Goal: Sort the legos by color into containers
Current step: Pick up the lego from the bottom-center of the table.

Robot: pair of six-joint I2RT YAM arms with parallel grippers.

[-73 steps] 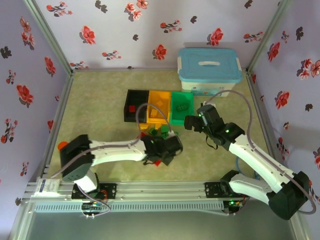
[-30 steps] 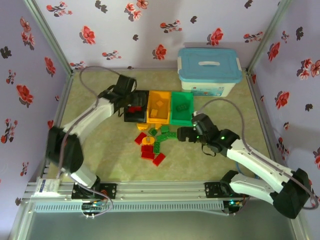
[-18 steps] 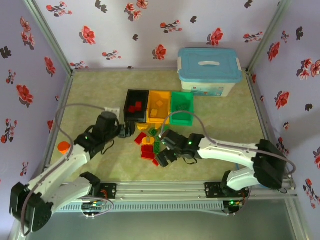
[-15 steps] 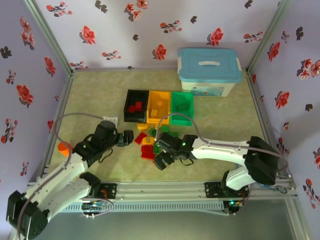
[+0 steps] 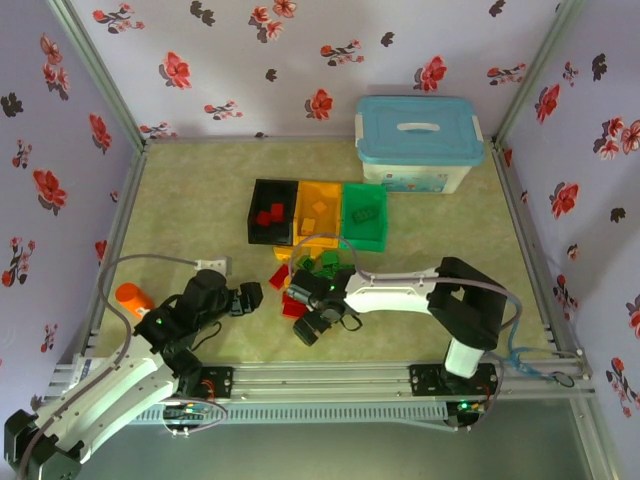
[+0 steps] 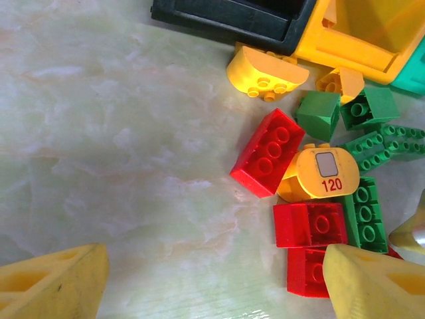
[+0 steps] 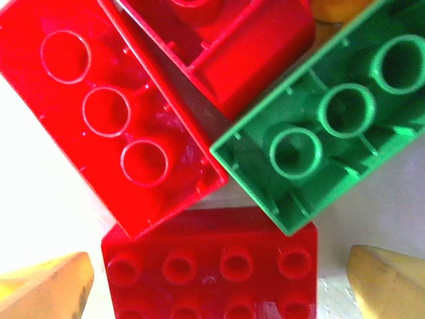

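Your right fingers (image 7: 46, 286) are spread wide, straddling the flat red lego (image 7: 211, 276) at 6 o'clock on the counter (image 6: 99, 133). Drop straight down and pinch gently, since the green lego (image 7: 319, 139) crowds it at 1 o'clock. Your left fingers (image 6: 53, 279) are wide and empty.

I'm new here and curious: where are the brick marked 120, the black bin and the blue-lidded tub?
brick marked 120 (image 6: 325, 174): left wrist view, its labelled top.
black bin (image 5: 268, 237): top view, near wall.
blue-lidded tub (image 5: 420, 128): top view, lid handle.
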